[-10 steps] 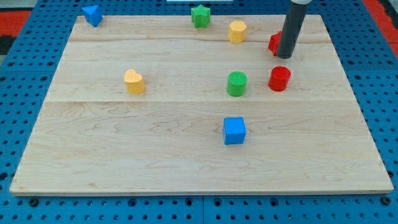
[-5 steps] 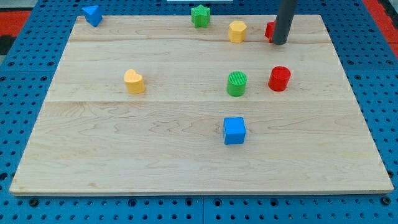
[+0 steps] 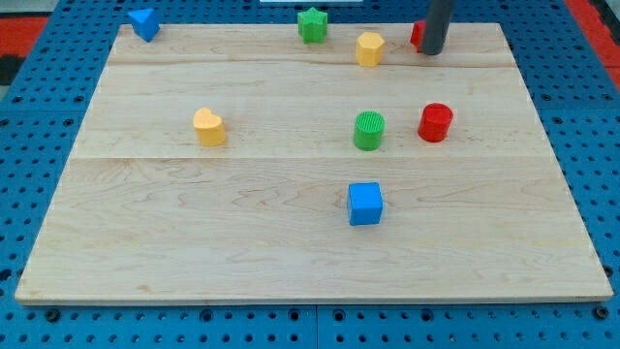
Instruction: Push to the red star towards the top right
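- Nearest to the view's bottom, a blue cube (image 3: 365, 204) sits alone on the wooden counter (image 3: 194, 242), a bit right of the middle.
- Further up, three blocks lie in a loose row: a yellow heart (image 3: 208, 127) on the view's left, then a green cylinder (image 3: 369, 130), and a red cylinder (image 3: 435, 122) near it on its right.
- Beyond them, a yellow block (image 3: 369, 48) with a six-sided shape stands close to the far edge.
- At the far edge itself, a green star (image 3: 312, 24) is near the middle and a blue block (image 3: 144, 22) is at the top left corner.
- The red star (image 3: 418, 35) is at the view's top right, mostly hidden behind the dark rod; only a small red part shows on the rod's left.
- My tip (image 3: 433, 52) touches the counter just right of this red star, seemingly in contact with it.
- The arm has no fingers, so nothing is grasped.
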